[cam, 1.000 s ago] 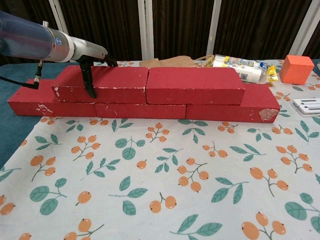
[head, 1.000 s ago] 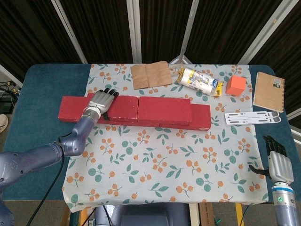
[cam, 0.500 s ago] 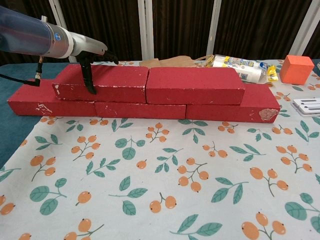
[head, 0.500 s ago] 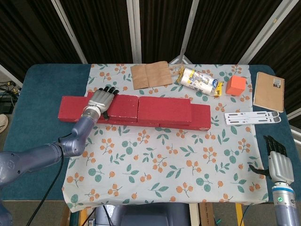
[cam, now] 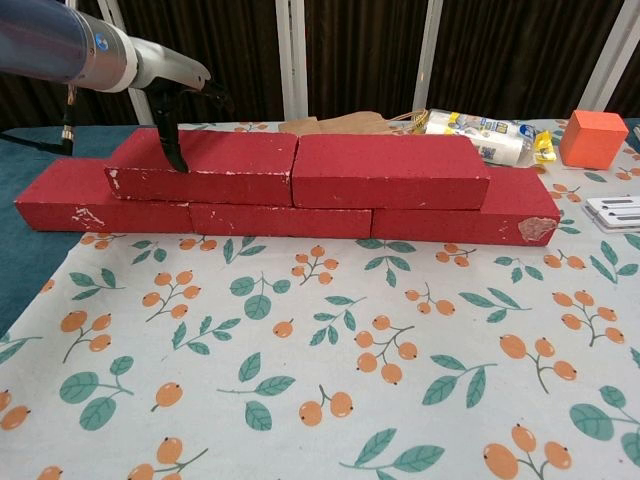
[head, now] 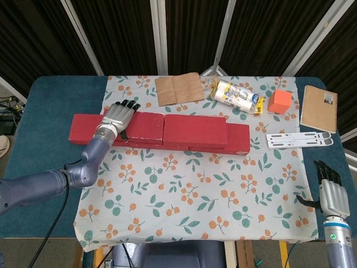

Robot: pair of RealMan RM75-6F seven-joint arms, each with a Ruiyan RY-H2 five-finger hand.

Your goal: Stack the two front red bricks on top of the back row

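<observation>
Red chipped bricks (cam: 300,185) stacked; left hand (head: 118,116) above.

Left of centre, the left hand (head: 117,116) lies with fingers spread over the left upper red brick (head: 135,127), beside its twin (head: 195,131). The right hand (head: 330,188) hangs at the frame's lower right, off the worktop (head: 44,106).

Near half of floral tablecloth (head: 189,195) open for passage. Red brick wall (head: 184,132) spans mid-table, left hand (head: 116,117) above its left end. Far right cluttered: orange cube (head: 279,101), spiral notebook (head: 319,108).
</observation>
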